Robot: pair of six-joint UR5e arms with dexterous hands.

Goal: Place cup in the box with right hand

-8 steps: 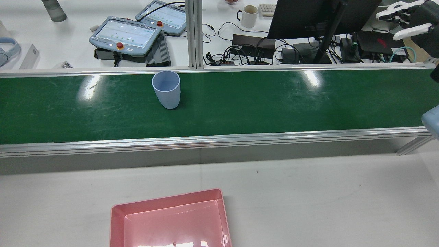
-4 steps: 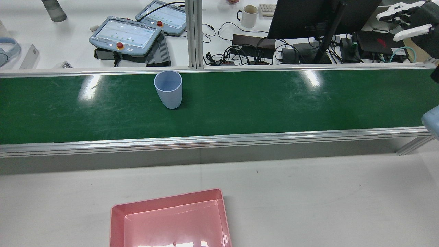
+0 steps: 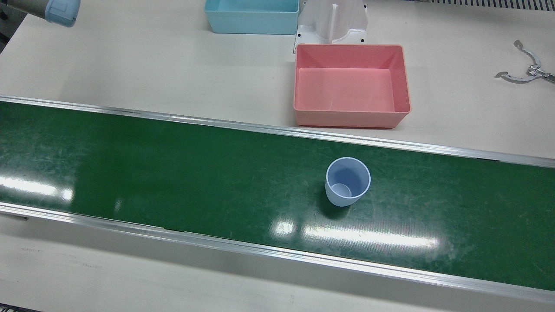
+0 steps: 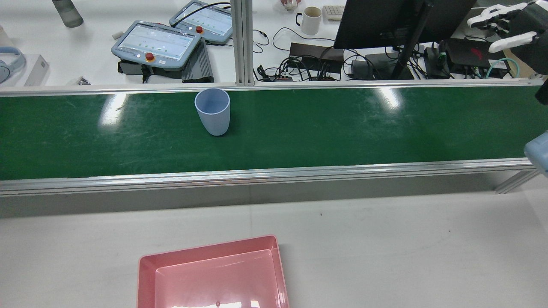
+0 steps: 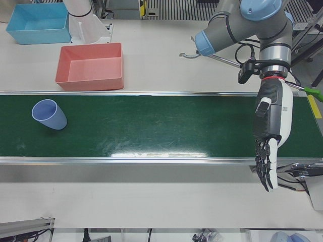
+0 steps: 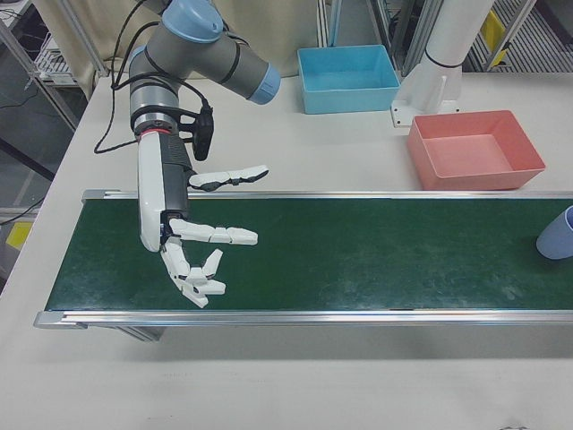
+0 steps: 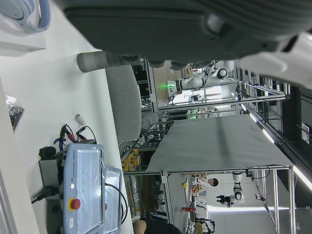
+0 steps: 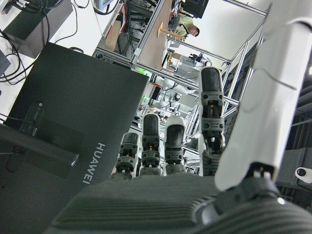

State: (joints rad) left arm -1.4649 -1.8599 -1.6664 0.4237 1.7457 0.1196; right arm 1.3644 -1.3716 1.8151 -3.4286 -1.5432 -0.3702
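A pale blue cup (image 3: 347, 181) stands upright on the green conveyor belt (image 3: 173, 173), mouth up and empty; the rear view has the cup (image 4: 212, 111) about midway across the belt's width. The pink box (image 3: 349, 119) sits empty on the white table beside the belt, roughly level with the cup. My right hand (image 6: 192, 242) hangs over the belt's far end, fingers spread, open and holding nothing, far from the cup (image 6: 557, 233). At the opposite end, my left hand (image 5: 270, 146) points nearly level out past the belt's outer rail, fingers straight and empty.
A blue box (image 3: 251, 27) and a white arm pedestal (image 3: 331, 21) stand behind the pink box. Metal tongs (image 3: 524, 71) lie on the table. Beyond the belt are teach pendants (image 4: 156, 42), cables and a monitor (image 4: 385, 21).
The cup has drifted a little along the belt toward the right-arm side. My right hand has barely shifted.
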